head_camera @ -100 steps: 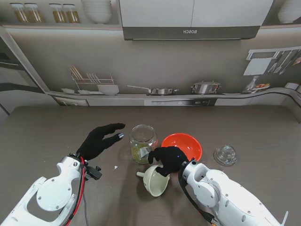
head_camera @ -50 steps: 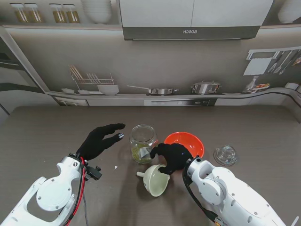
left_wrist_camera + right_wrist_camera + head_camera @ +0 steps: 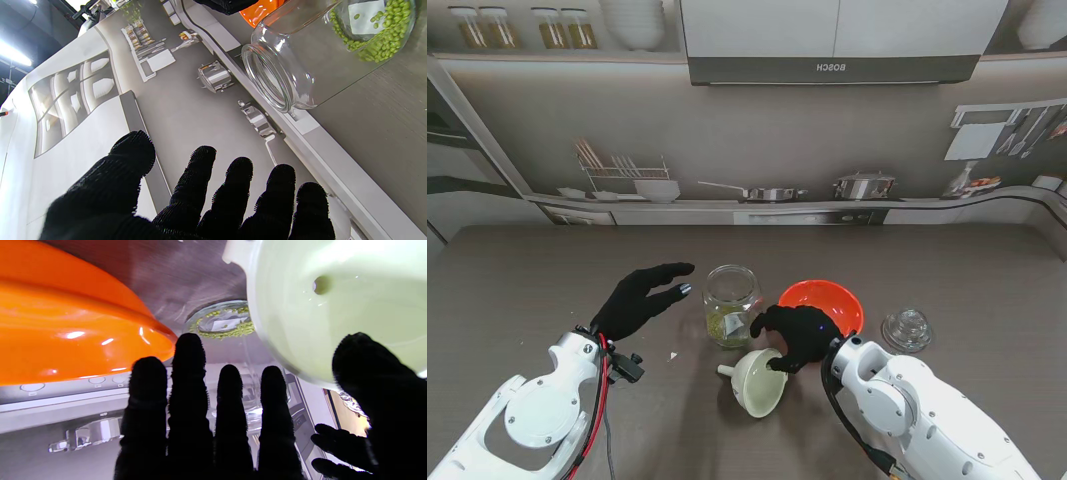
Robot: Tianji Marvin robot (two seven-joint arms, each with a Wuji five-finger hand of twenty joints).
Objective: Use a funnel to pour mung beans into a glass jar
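Note:
The glass jar (image 3: 730, 303) stands upright mid-table with a shallow layer of green mung beans (image 3: 383, 36) in its bottom. A pale green funnel (image 3: 757, 382) lies tipped on the table just nearer to me than the jar, its spout pointing left. My right hand (image 3: 797, 335) hovers between the funnel and the orange bowl (image 3: 822, 303). Its fingers are spread and its thumb (image 3: 377, 383) rests at the funnel's rim (image 3: 333, 306), closed on nothing. My left hand (image 3: 640, 297) floats open to the left of the jar (image 3: 300, 66), apart from it.
A glass lid (image 3: 907, 328) lies on the table right of the orange bowl (image 3: 66, 326). A small white speck (image 3: 673, 355) sits near my left wrist. The table's far edge meets a kitchen backdrop wall.
My right hand and forearm have shifted slightly right and away from me, staying at the funnel's rim. The funnel has barely moved. The left hand has held still.

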